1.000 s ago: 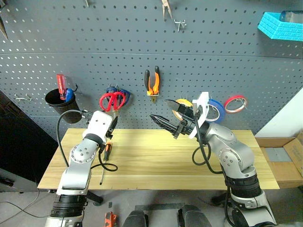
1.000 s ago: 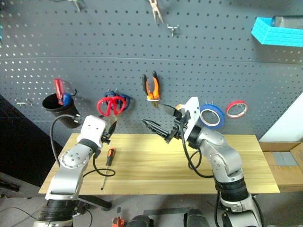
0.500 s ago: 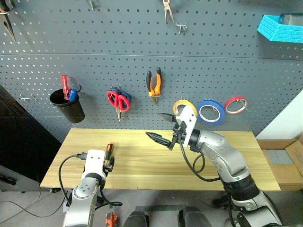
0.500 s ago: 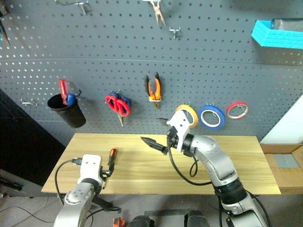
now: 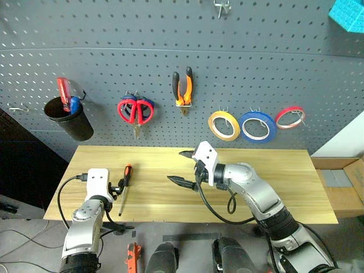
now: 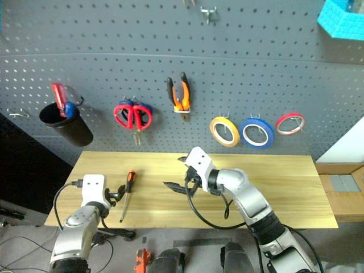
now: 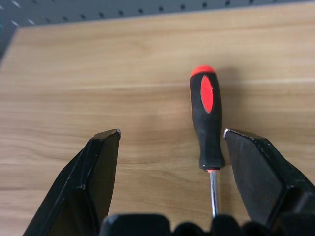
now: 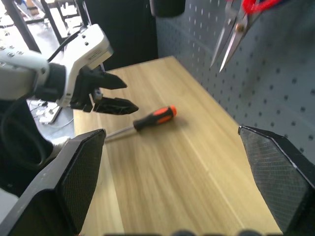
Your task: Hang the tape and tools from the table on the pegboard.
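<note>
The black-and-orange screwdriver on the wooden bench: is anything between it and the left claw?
Nothing visible. The slim black-and-orange screwdriver lies bare on the light wooden table, and the open left gripper points straight at its handle, not yet touching.

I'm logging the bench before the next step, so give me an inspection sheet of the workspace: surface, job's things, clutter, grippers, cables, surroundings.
Surface: light wood table, bare apart from one tool.
Job's things: black-and-orange screwdriver lying on the table near its left end; red-handled scissors, orange-and-black pliers and yellow tape already hanging on the pegboard.
Clutter: blue tape, red tape, black cup holding a red-handled screwdriver, all on the pegboard.
Grippers: left gripper open, close to the screwdriver's handle; right gripper open and empty above the table's middle.
Cables: black cable looping under the right arm.
Surroundings: cardboard box right of the table.
</note>
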